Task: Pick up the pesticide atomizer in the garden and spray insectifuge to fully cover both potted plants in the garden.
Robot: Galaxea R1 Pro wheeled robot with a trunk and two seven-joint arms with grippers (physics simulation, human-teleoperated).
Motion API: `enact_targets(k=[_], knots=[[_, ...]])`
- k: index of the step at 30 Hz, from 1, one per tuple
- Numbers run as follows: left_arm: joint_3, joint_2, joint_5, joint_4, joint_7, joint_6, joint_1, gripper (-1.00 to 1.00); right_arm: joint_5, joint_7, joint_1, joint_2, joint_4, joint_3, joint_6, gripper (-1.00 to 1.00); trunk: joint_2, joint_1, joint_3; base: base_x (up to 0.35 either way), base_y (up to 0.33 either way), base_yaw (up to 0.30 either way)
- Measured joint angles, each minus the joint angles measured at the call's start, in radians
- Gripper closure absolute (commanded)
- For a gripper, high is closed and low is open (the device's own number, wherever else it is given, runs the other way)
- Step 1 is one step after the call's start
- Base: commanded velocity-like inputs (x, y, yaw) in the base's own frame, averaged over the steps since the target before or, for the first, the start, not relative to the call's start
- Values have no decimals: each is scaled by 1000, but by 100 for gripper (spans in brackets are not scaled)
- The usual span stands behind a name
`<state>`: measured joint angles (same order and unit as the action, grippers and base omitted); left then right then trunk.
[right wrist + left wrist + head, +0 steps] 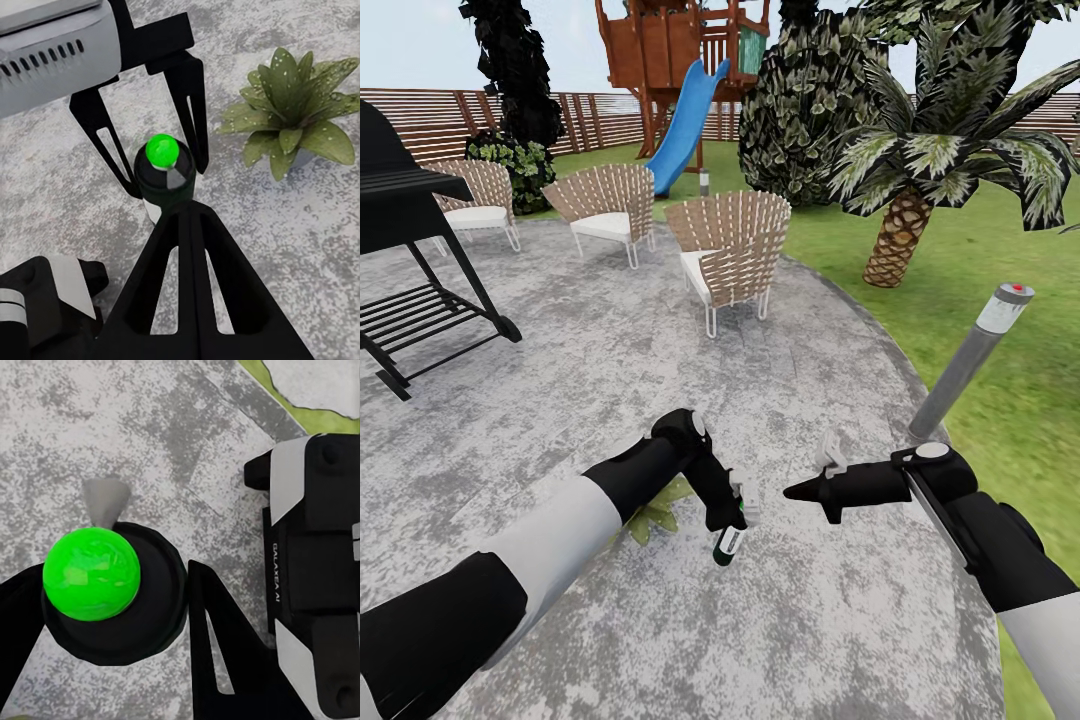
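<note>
On the grey mottled paving (610, 360) of the garden, which curves against the green lawn (980, 280) on the right, three woven chairs (730, 255) stand ahead, with a black grill (410, 250) at the left edge and a wooden play tower with a blue slide (685, 120) beyond them by the brown slatted fence (590, 120). A palm with a scaly trunk (900, 235) and a dark round bush (805, 110) rise from the grass, and a grey bollard post (970, 360) leans up just behind the right arm. Low in the head view, the left claw (728, 520) points down and is clamped on the pesticide atomizer (728, 542), held clear above the paving; in the right wrist view its two black fingers (191, 105) press either side of the dark bottle (163, 180), whose top shows as a bright green cap (162, 149). The right claw (800, 492) sits level, just beside the bottle and pointing toward it, its fingers drawn to a narrow point with nothing between them. One potted plant (289, 112), a small rosette of pointed green leaves, sits on the paving just beside the left claw, partly hidden under the left forearm (660, 510) in the head view.
</note>
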<state>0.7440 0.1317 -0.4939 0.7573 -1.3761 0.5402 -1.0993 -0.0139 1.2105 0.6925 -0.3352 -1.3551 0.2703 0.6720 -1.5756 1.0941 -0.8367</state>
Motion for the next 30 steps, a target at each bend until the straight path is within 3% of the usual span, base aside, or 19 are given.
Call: enact_targets(k=[30], knots=[[0, 14, 4, 24, 1, -2, 2, 100, 0, -1, 0, 0, -6, 0, 0, 100, 0, 0, 0, 0, 0, 0]])
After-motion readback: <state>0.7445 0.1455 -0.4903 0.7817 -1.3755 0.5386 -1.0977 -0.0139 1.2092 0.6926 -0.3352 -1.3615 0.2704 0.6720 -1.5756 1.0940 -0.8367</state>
